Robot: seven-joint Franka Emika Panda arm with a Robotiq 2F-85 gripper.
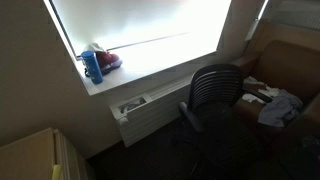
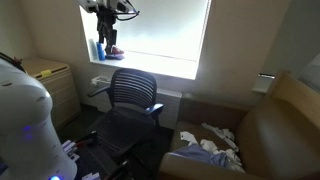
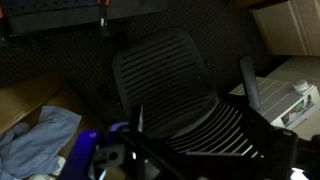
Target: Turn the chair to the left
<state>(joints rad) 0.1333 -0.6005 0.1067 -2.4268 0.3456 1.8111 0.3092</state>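
The black swivel office chair stands on the dark floor under the bright window in both exterior views (image 1: pixel 215 90) (image 2: pixel 133 92). Its ribbed backrest is toward the window and its seat faces into the room. In the wrist view I look down on its ribbed seat and curved backrest (image 3: pixel 165 68). My gripper (image 2: pixel 108 10) hangs high above the chair, in front of the lower part of the window and apart from the chair. Its jaws are only dark shapes, but they are open.
A blue bottle (image 1: pixel 93 66) (image 2: pixel 101 48) and a red object (image 1: pixel 110 60) sit on the windowsill above a white radiator (image 1: pixel 150 106). A brown couch (image 2: pixel 275 125) beside the chair holds crumpled cloth (image 2: pixel 210 150) (image 3: pixel 40 140). A wooden cabinet (image 2: pixel 50 75) stands on the chair's other side.
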